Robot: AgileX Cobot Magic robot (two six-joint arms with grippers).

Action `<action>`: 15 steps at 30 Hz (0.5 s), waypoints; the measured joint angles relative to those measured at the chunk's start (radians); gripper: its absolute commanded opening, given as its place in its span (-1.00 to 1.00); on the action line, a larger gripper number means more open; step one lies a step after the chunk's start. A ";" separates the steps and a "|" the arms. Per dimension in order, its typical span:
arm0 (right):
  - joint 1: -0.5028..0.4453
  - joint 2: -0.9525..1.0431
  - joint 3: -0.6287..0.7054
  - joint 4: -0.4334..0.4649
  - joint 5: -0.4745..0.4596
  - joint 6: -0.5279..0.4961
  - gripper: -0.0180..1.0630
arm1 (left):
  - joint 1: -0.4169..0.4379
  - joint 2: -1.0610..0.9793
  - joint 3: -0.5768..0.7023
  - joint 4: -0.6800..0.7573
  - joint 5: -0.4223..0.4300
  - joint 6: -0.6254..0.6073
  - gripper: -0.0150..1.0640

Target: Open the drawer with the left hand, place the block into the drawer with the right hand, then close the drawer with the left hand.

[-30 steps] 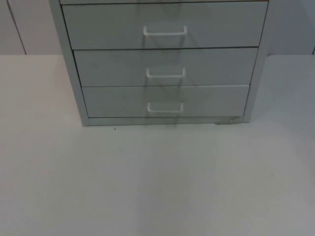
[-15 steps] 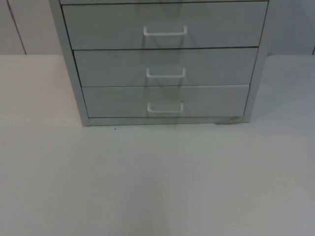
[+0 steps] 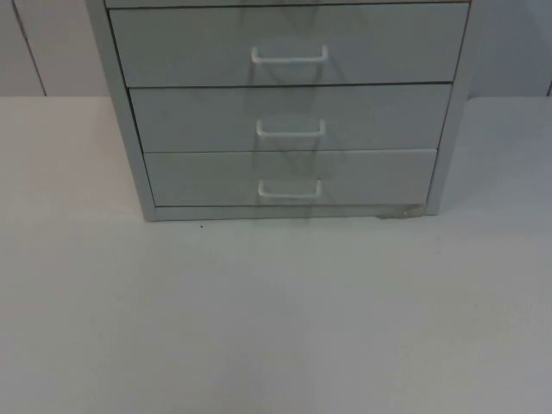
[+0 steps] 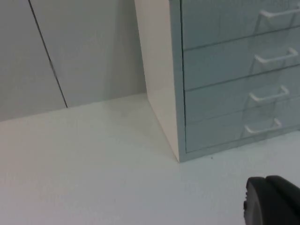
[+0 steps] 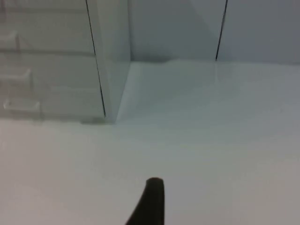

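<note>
Drawers, four of them stacked in a pale grey drawer cabinet, all sit closed; the cabinet stands on the white bench against the grey partition wall. Each drawer front carries a white bar handle at its centre, lying horizontally: top handle, two middle handles, bottom handle. No block can be made out on the bench.

From the left wrist camera, the cabinet's left front corner stands ahead of the left end effector, with the handles further toward the cabinet's middle; its fingers are closed. The right end effector faces the cabinet's right side panel, and whether its fingers are spread or closed I cannot tell.

My judgement: opening has not begun, and the left arm must travel forward and inward to a handle, meeting the bar crosswise.
</note>
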 measured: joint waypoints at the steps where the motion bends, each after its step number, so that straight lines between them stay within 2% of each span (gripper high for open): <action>1: 0.000 0.000 0.016 0.000 0.013 0.000 0.46 | 0.000 0.000 0.005 0.000 0.010 0.000 -0.97; 7: 0.000 0.000 0.086 0.000 0.020 0.000 0.46 | 0.000 0.000 0.009 0.000 0.028 0.000 -0.97; 15: 0.000 0.000 0.090 -0.015 0.012 0.002 0.46 | 0.000 0.000 0.009 0.002 0.029 0.000 -0.97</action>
